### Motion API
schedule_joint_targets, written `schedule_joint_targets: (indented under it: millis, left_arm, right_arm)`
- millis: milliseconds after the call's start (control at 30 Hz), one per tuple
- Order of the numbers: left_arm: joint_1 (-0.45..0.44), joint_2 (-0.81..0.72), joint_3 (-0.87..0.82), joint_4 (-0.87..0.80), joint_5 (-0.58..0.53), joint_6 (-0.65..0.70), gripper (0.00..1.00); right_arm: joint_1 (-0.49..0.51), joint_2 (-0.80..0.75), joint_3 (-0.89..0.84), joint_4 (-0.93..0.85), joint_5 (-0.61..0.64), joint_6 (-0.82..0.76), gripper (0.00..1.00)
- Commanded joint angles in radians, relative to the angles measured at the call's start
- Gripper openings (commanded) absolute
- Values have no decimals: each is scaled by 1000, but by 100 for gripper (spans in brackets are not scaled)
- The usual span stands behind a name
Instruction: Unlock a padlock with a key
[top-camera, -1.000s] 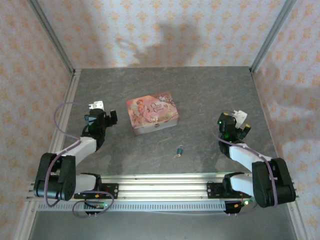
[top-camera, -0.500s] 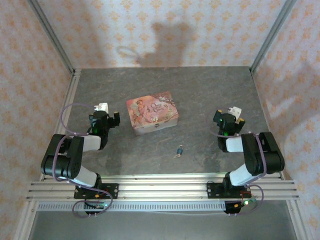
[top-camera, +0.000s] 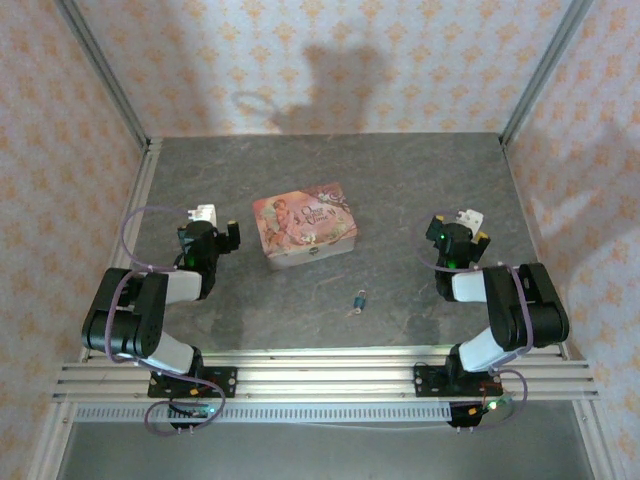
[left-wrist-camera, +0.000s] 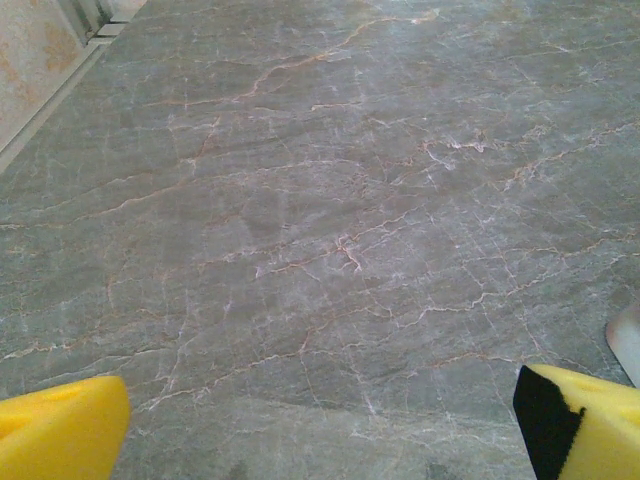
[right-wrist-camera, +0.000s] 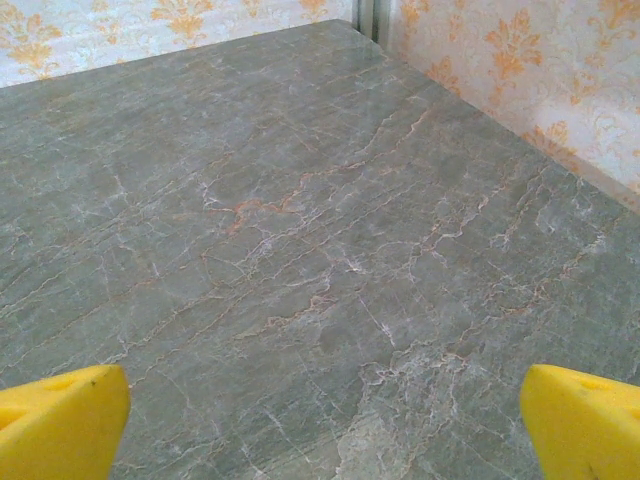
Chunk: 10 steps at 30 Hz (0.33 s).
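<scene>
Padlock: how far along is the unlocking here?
Done: nothing visible. The padlock lies on the table with the key beside it, neither held. In hand: nothing; the left pincer and right pincer are open, empty, far to either side. Left: grasp both, insert and turn the key.

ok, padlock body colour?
The padlock is blue; top external view shows it best.
</scene>
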Motion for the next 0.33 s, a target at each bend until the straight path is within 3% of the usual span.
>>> schedule_joint_targets:
  millis: [0,300]
  left_arm:
    - [3,-6,17,32,2,14,100]
    - [2,-5,17,33,2,15,100]
  right_arm:
    - [-5,-4,18,3,-5,-6,99]
    - [-5,-3,19,2,-9,-7,99]
